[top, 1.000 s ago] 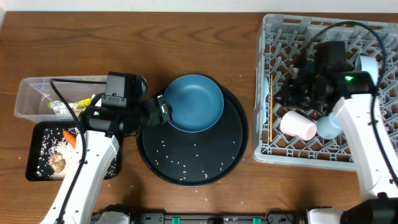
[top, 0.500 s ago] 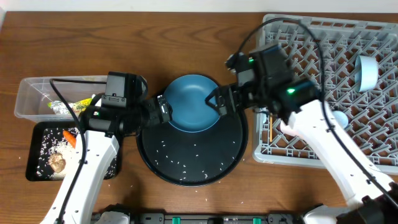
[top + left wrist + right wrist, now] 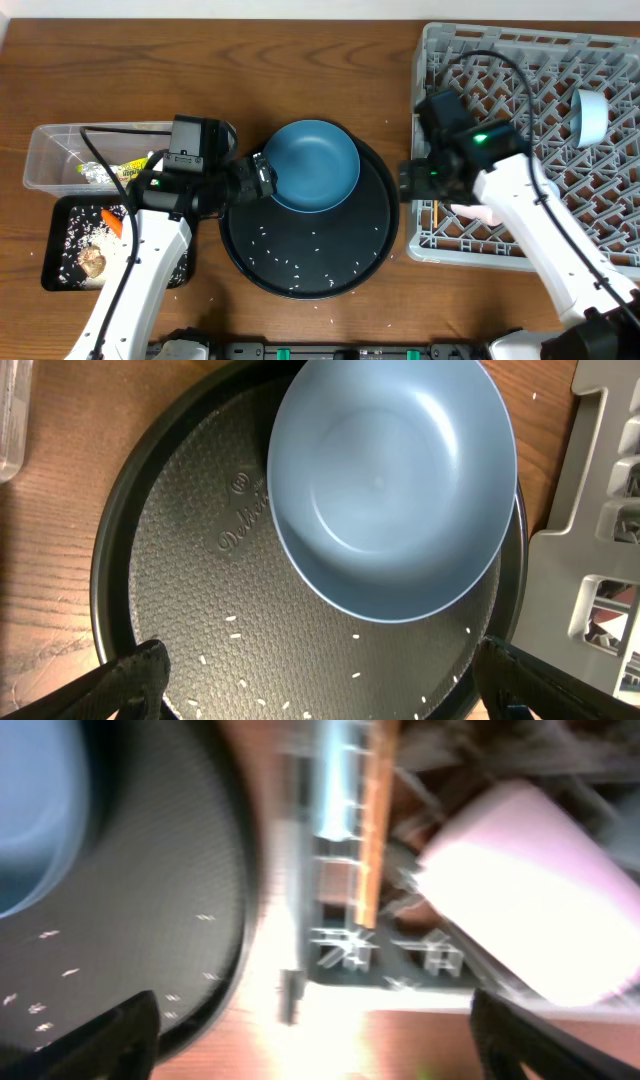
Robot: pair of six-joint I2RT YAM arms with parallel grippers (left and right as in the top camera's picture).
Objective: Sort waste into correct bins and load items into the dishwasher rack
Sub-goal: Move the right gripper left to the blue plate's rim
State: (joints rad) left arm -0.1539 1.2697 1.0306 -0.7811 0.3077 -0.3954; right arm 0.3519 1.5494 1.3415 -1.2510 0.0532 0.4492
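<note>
Dark-blue plate [image 3: 315, 165] hasn't moved in the last second: it sits on the upper part of the round black tray [image 3: 300, 275], center of frame, and is not in the dishwasher rack [image 3: 520, 60] at right. What changed is the right arm. A second ago it was deep over the rack by the cups, then it swung out to the plate's right rim, and now it's back at the rack's left edge. Right gripper [image 3: 405, 185] has its fingers spread wide with nothing between them; the wrist view is motion-blurred. It shows the pink cup [image 3: 540, 890] and chopstick [image 3: 375, 830] lying in the rack, so those look loaded. Left gripper [image 3: 262, 178] is unchanged, jaws wide apart just beside the plate's left rim, not clamped on it. Snack wrapper [image 3: 125, 170] is in the clear tub [image 3: 60, 150] at left, with the carrot piece [image 3: 112, 222] and brown lump [image 3: 92, 262] in the small black tray [image 3: 48, 240] below it. Rice grains [image 3: 300, 262] are still scattered on the round tray. Judgement: plate is the main item left, and the right arm's pass didn't pick it up.
</note>
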